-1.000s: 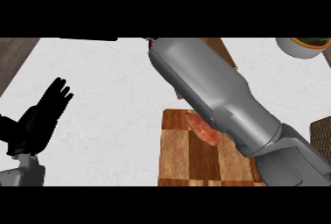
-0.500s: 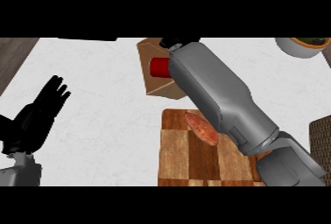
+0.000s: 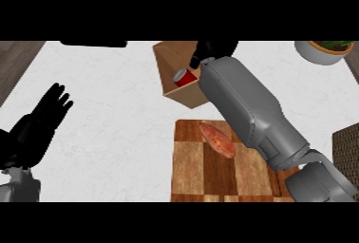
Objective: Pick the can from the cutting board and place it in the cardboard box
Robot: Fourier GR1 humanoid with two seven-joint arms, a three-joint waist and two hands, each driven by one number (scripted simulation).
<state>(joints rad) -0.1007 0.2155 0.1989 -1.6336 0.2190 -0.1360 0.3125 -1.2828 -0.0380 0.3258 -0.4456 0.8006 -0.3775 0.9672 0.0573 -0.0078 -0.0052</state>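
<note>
Half a second on: red can (image 3: 184, 77) now inside cardboard box (image 3: 172, 59), beyond cutting board (image 3: 210, 180). Right hand (image 3: 212, 49) lifted past it, fingers apparently off, uncurled, though partly hidden. Left hand (image 3: 38, 126) resting near left, fingers straight. Placement seemingly done.

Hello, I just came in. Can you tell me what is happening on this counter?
The right robot hand has reached over the brown cardboard box, where a red cylindrical can sits inside, apparently just placed. Whether the fingers are off the can is hidden. The checkered wooden cutting board now carries only an orange sweet potato. The left robot hand rests open at the left edge.
</note>
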